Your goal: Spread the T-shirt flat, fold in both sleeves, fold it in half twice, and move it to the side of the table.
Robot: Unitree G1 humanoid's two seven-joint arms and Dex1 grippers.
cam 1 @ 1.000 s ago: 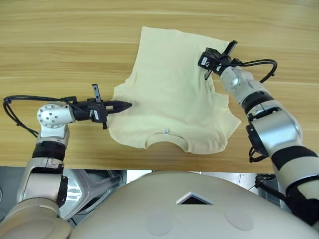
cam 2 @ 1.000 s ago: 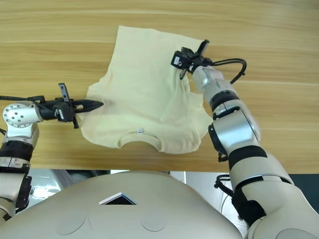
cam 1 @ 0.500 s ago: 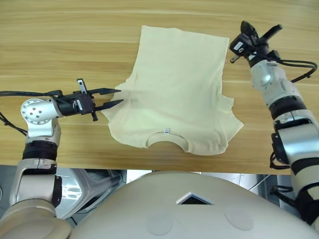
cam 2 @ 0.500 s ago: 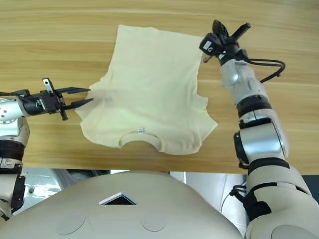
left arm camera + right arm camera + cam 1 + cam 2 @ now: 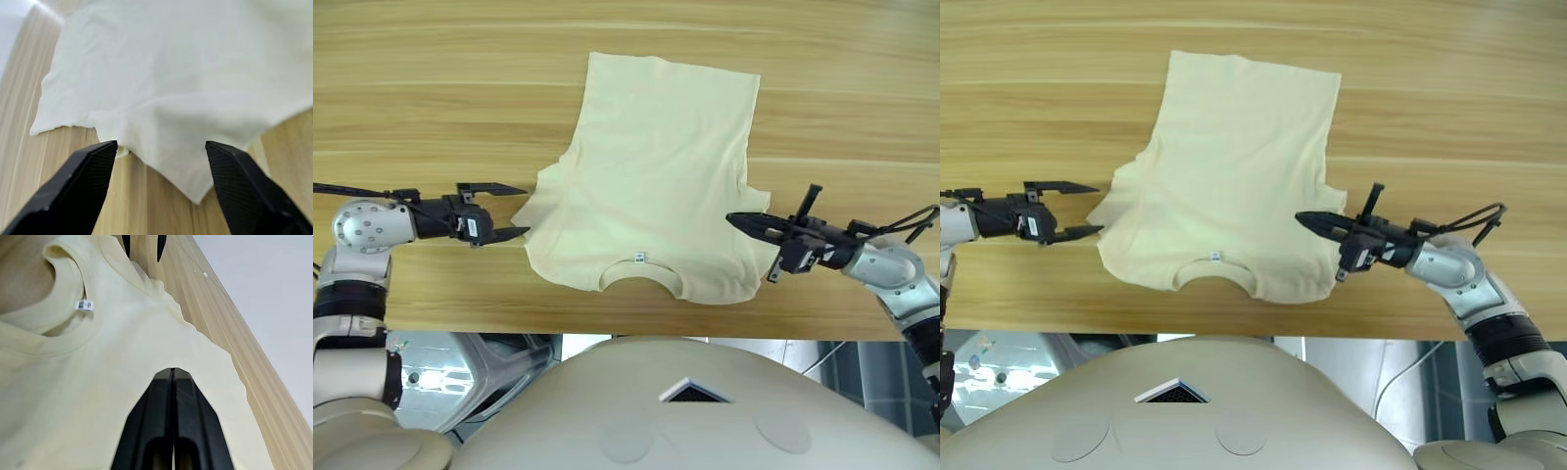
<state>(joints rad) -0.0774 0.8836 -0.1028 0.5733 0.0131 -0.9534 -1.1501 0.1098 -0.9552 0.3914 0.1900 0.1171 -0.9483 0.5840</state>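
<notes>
Cloth covered the middle of the wooden bench (image 5: 431, 88): a cream T-shirt (image 5: 651, 166) lay with its collar (image 5: 641, 284) toward the robot and its straight hem (image 5: 675, 67) at the far end. The body was mostly flat. Soft ripples gathered at the shoulders, and both short sleeves stuck out with wavy, uneven edges, not yet folded in.

The left tool (image 5: 521, 210) sat low over the bench just beside the left sleeve (image 5: 543, 196). Its two black ribbed fingers (image 5: 88, 171) stood well apart and framed the sleeve's pointed corner, a pose that looked meant to take that corner for folding inward. The right tool (image 5: 734, 219) pointed in from the opposite side with its slim tips pressed together. They lay over the cloth at the right sleeve (image 5: 756, 196), and whether they touched it could not be told.

The fabric looked thin, matte and limp, so it would probably drape and crease when lifted. The bench's smooth, lengthwise-grained boards gave it little grip, so a pinch at one corner might drag the whole shirt.
</notes>
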